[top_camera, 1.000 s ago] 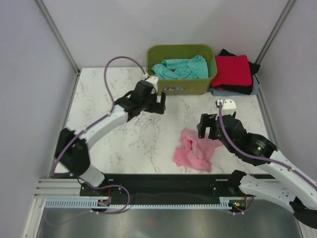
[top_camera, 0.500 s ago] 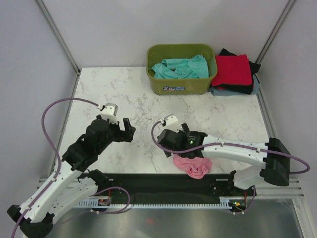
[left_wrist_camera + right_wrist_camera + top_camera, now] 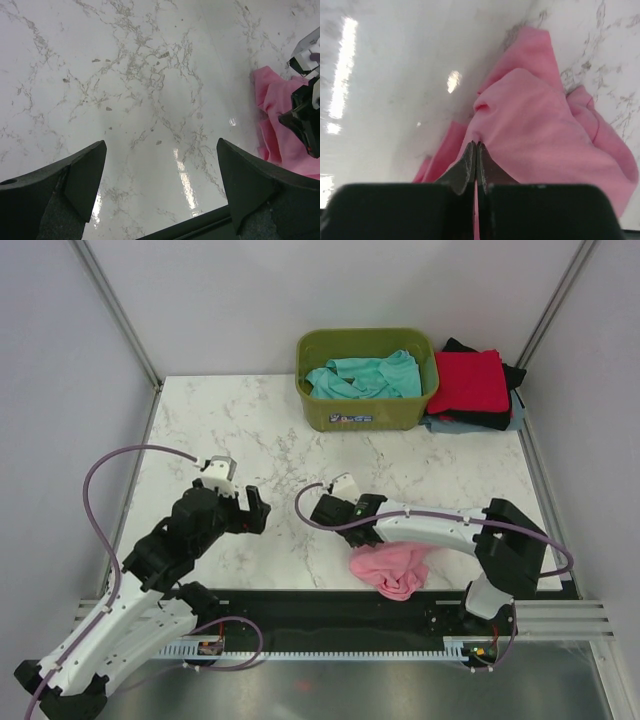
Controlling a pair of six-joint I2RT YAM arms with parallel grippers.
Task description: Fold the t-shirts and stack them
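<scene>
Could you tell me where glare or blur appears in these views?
Top external: evenly lit, sharp, soft shadows only. Left wrist: a bright reflection on the marble table near the bottom. Right wrist: glare streaks at left wash out the table; the pink t-shirt looks fairly sharp.

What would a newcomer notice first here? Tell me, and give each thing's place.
The crumpled pink t-shirt lies at the near edge of the marble table, and the right pincer is shut on a fold of it. At the far edge, an olive-green tub holds a teal t-shirt, with a folded red t-shirt topping the stack beside it. The left pincer hangs open over bare marble.
</scene>
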